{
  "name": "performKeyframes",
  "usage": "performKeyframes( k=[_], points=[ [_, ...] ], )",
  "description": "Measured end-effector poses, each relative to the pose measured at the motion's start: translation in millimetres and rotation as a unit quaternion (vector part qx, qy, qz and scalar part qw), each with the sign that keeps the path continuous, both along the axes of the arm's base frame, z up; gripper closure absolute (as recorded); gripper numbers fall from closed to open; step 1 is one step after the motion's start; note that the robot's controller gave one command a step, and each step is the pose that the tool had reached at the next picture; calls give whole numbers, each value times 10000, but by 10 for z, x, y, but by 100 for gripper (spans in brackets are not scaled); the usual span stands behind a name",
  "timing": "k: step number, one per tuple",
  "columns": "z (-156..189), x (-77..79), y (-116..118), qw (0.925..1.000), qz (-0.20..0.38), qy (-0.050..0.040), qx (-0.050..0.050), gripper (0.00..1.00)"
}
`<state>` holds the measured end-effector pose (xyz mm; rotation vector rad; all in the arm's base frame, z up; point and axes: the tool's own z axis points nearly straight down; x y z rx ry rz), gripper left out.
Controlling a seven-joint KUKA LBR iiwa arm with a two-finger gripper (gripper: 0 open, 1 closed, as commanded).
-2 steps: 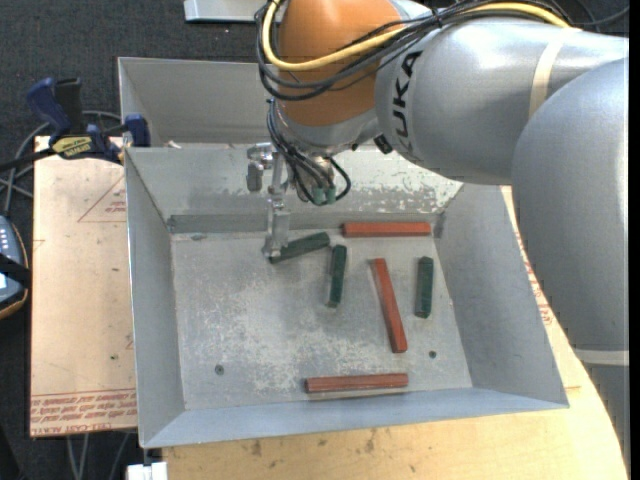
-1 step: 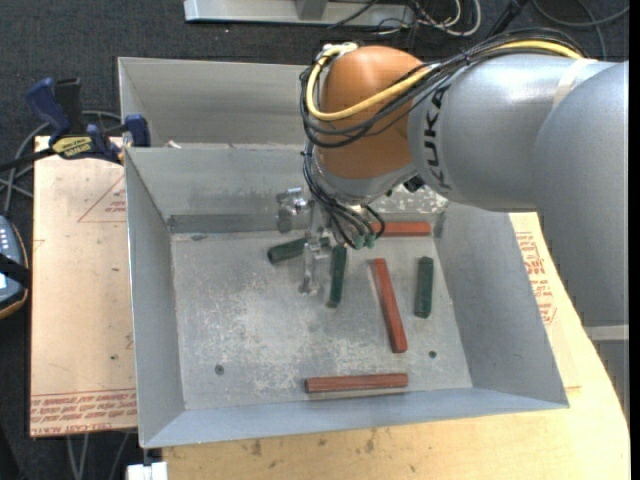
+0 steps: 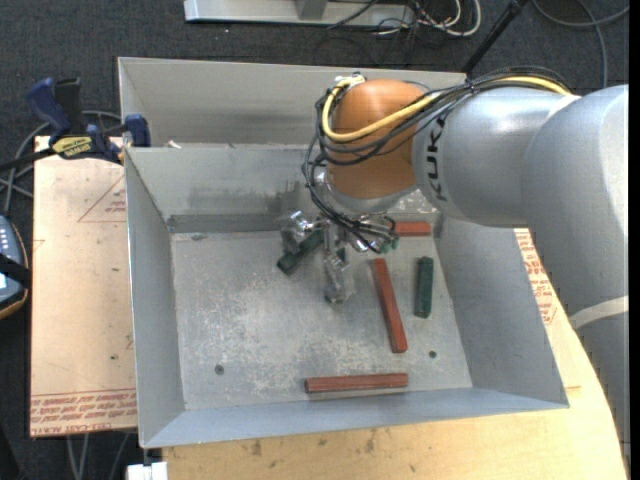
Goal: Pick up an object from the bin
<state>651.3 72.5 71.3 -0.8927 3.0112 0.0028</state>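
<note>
My jaws hang low over the middle of the grey metal bin [image 3: 150,288], close to its bare floor. I cannot tell whether they are spread or pressed together. Just beside them, toward the view's left, lies a short dark green block [image 3: 294,260], set at a slant. On the other side, near me, a long red-brown bar [image 3: 390,308] runs toward the front wall, and a dark green stick [image 3: 424,288] lies beside it, further right. A second red-brown bar [image 3: 357,382] lies along the front wall, well apart from me. A short red-brown piece [image 3: 412,229] shows under my arm, toward the back.
</note>
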Motion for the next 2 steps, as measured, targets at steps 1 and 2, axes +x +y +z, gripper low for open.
performKeyframes(
  k=[1, 2],
  points=[
    [19, 15, 4, 10000, 5, -35, 6, 100],
    [1788, -120, -569, 9922, 1242, -60, -14, 100]
  ],
)
